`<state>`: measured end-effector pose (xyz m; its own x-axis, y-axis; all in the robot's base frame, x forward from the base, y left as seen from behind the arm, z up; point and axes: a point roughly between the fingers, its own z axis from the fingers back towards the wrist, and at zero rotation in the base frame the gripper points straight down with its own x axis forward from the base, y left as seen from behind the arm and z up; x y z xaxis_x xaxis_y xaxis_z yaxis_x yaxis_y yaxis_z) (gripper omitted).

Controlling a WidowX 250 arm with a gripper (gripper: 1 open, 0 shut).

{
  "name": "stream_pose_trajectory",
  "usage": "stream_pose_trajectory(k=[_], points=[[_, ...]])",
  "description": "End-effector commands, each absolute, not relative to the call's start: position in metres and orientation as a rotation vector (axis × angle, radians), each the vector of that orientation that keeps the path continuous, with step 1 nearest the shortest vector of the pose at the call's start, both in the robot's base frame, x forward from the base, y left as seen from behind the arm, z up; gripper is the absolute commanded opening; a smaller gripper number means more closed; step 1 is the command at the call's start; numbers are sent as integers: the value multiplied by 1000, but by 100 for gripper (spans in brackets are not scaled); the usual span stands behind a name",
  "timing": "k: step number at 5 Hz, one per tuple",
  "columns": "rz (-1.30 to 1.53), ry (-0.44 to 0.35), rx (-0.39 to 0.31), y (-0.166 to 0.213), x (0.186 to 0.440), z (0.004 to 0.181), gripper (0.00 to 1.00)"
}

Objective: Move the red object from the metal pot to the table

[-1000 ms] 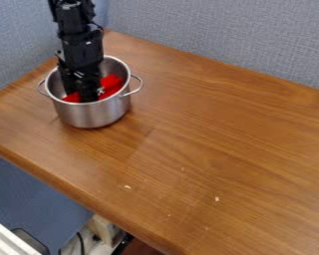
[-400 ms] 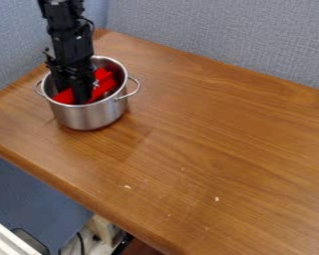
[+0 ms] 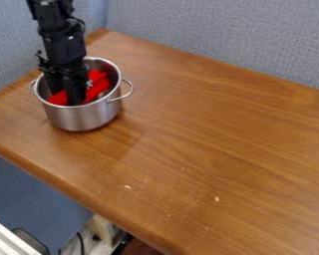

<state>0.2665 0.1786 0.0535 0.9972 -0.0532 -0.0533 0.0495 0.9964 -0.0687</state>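
— Since a second ago the metal pot [image 3: 80,98] has slid to the left along the bench [image 3: 202,120], and the arm has gone left with it.

— Where's the claw [image 3: 69,88] now?

— Down inside the pot, pointing straight down, its black body rising out toward the top left corner. Its tips are buried among the red, so whether it grips anything I cannot tell; the jaws look neither wide nor fully closed.

— And the red object [image 3: 93,80]?

— Inside the pot, showing red on both sides of the claw, mostly on the right and far side.

— The pot itself?

— Upright on the far left part of the bench, near the rounded corner, one loop handle sticking out to the right.
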Motion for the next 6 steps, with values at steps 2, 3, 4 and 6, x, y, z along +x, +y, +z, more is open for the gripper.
stream_pose_trajectory(k=[2,3,4,6], points=[[8,-77,-59,189,260,124,0],[2,-110,-63,170,261,146,0],[-68,-146,-74,120,265,166,0],[-391,-82,-37,67,249,134,0]])
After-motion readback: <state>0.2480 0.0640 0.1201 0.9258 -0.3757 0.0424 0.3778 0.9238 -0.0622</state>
